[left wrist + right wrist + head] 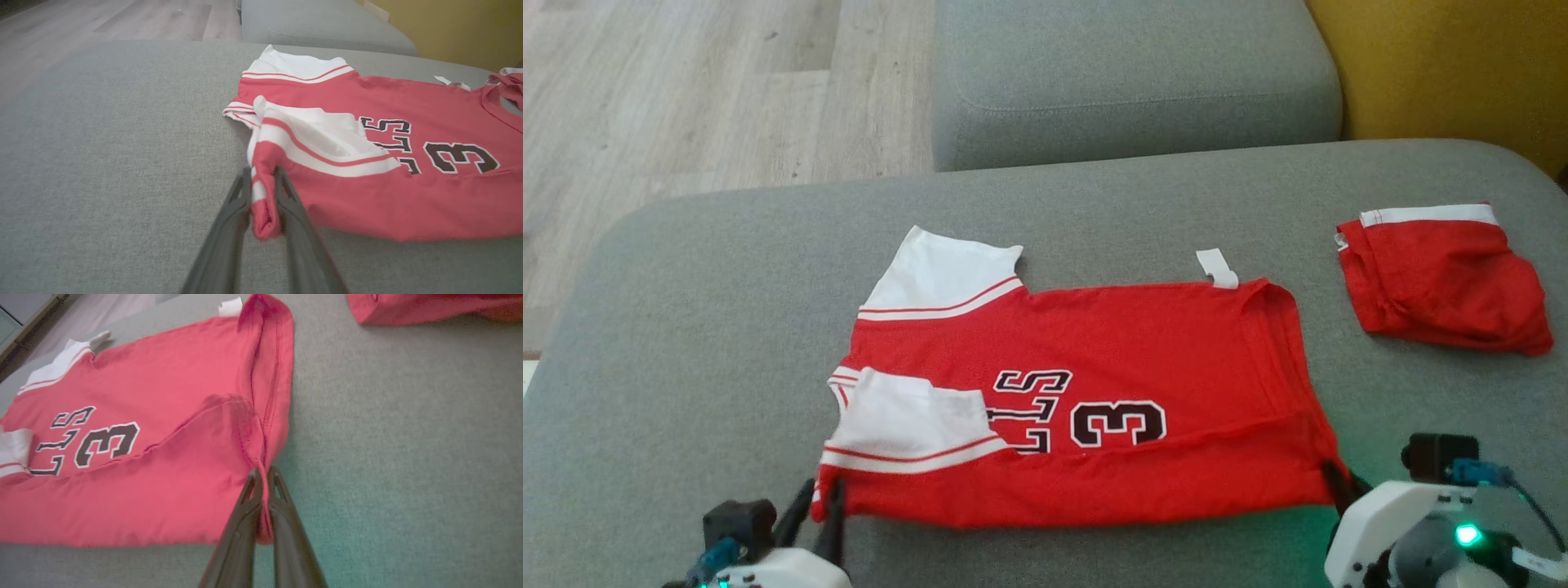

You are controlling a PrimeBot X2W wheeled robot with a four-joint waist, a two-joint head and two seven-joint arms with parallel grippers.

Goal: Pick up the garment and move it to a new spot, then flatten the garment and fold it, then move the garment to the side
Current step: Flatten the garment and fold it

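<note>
Left gripper [263, 173] had its two dark fingers narrowly apart around a bunched fold at the sleeve-end near corner of the red jersey [1143, 351]. The cloth filled the gap, and the wrist view did not settle whether they pinched it or merely flanked it. The right gripper [264, 473] was closed tight on the thin hem corner at the other near end, with a little red cloth poking out below the tips. In the head view its fingers were mostly hidden behind the pale wrist housing.

The jersey lay spread on the grey cushion [686, 327], its near edge doubled over toward the middle. One white sleeve [907, 425] was folded across the chest and covered part of the dark lettering, leaving a few letters and a 3 readable. A small white tag [1217, 268] stuck out at the far edge. A second red garment [1445, 278] with a white band lay well apart on the robot's right. It was blurred and cut off by the top edge of the right wrist view.
</note>
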